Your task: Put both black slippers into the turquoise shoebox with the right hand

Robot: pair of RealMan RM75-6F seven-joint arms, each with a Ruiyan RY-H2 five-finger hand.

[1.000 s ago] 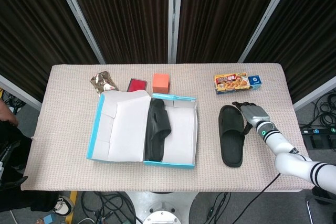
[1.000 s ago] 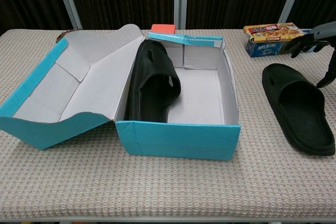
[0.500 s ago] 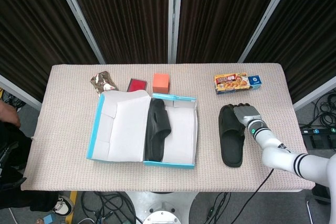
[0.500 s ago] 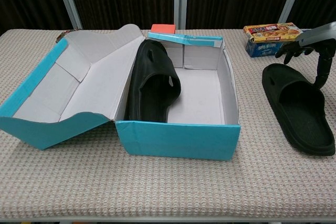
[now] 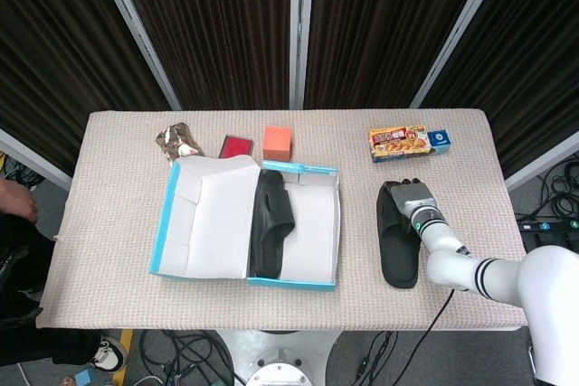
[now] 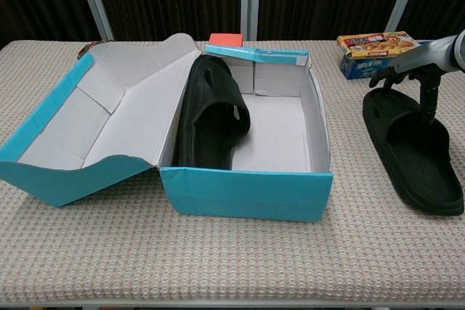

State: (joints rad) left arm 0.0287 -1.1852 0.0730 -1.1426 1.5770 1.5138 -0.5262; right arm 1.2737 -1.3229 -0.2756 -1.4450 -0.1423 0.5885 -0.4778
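right robot hand (image 5: 409, 196) over toe of loose slipper (image 5: 399, 249) (grip unclear, can't tell); other slipper (image 5: 270, 221) already in shoebox (image 5: 318, 283).

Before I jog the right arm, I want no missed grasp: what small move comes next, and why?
Probably close the right hand on the loose slipper's strap. It is already low at the toe end, fingers astride the strap, grip unclear; the other slipper is already in the shoebox.
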